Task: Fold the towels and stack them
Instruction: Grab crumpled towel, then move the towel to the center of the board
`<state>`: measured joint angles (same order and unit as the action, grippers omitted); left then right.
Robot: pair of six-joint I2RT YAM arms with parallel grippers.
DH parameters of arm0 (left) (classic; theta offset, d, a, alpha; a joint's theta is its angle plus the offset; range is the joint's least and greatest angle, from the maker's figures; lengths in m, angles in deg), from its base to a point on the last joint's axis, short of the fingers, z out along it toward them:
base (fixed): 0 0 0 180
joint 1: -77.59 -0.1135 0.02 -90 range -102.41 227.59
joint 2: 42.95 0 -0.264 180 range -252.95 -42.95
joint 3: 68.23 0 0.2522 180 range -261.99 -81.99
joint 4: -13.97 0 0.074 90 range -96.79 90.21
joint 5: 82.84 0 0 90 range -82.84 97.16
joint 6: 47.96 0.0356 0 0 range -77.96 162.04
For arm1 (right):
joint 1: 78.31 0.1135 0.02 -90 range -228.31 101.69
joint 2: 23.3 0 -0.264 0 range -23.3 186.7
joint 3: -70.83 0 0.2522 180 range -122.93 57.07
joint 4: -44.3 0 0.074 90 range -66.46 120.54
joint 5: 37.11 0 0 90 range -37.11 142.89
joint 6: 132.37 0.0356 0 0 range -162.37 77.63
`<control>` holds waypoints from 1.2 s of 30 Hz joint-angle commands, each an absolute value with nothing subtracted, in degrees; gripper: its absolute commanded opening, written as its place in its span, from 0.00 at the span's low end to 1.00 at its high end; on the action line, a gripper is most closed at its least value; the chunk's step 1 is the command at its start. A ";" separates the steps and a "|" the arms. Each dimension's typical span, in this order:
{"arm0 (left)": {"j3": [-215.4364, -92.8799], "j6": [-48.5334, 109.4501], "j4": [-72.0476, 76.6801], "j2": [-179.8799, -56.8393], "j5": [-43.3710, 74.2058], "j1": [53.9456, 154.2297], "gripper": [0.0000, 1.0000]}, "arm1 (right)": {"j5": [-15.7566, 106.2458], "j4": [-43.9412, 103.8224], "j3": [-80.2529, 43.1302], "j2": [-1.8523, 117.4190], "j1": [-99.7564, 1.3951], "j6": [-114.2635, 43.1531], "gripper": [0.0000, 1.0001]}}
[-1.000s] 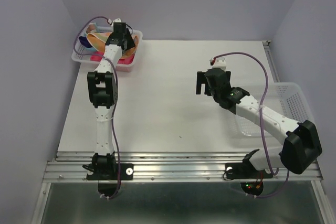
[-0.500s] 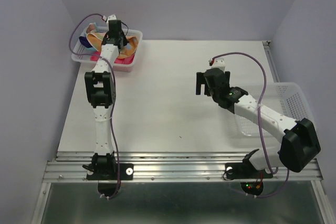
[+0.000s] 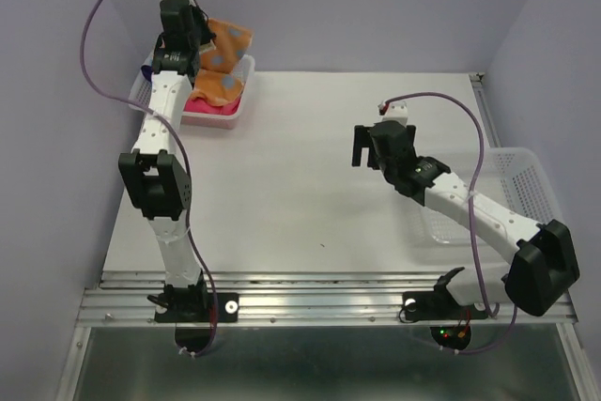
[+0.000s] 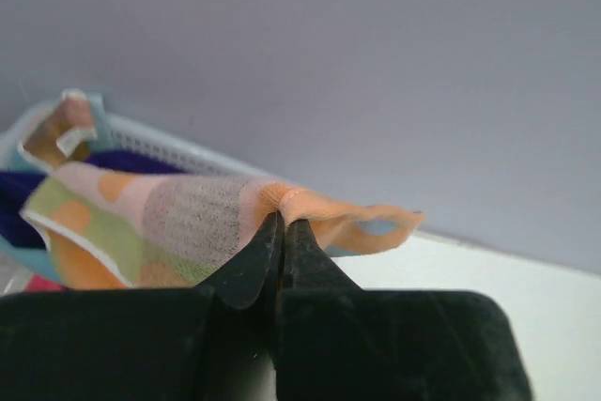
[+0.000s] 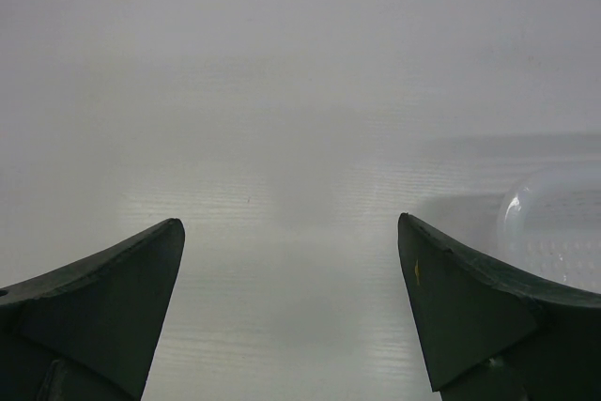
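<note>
My left gripper (image 3: 200, 41) is raised above the white basket (image 3: 212, 120) at the back left, shut on a fold of the orange-yellow patterned towel (image 3: 226, 61). The towel hangs from the jaws down into the basket. In the left wrist view the gripper (image 4: 282, 224) pinches the towel's (image 4: 178, 218) orange edge. A pink towel (image 3: 213, 108) and a navy towel (image 4: 21, 206) lie in the basket below. My right gripper (image 3: 362, 149) hovers open over bare table right of centre, and in the right wrist view the gripper (image 5: 291, 265) has nothing between its fingers.
The white mesh basket wall (image 4: 155, 144) stands against the back wall. A second, clear mesh basket (image 3: 528, 185) sits at the right table edge, beside my right arm. Lilac walls close in the table on three sides.
My left gripper closed on the patterned towel in the basket and rose with it, pulling the towel up. The right arm has not moved.
</note>
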<state>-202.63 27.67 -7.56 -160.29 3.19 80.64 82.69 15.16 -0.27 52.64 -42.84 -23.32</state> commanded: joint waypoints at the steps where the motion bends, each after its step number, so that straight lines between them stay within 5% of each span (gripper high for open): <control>1: -206.70 30.17 -0.49 -151.86 6.80 81.02 0.00 | 83.39 19.81 0.56 47.73 -42.54 -22.42 1.00; 18: -214.97 34.21 -0.05 -131.47 20.66 100.34 0.00 | 81.18 14.91 3.90 31.74 -42.54 -16.98 1.00; 26: -199.96 31.06 2.50 -126.72 24.82 104.13 0.00 | 81.98 9.53 5.21 24.44 -42.54 -13.46 1.00; 31: -178.90 25.17 9.07 -123.02 20.97 104.57 0.00 | 81.98 10.06 6.71 23.28 -42.54 -13.01 1.00; 36: -170.76 24.28 13.57 -134.04 14.55 104.48 0.00 | 82.15 10.67 6.36 27.14 -42.45 -13.19 1.00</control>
<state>-173.47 25.83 8.09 -125.96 19.60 104.50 81.16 9.89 5.83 24.89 -42.84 -13.79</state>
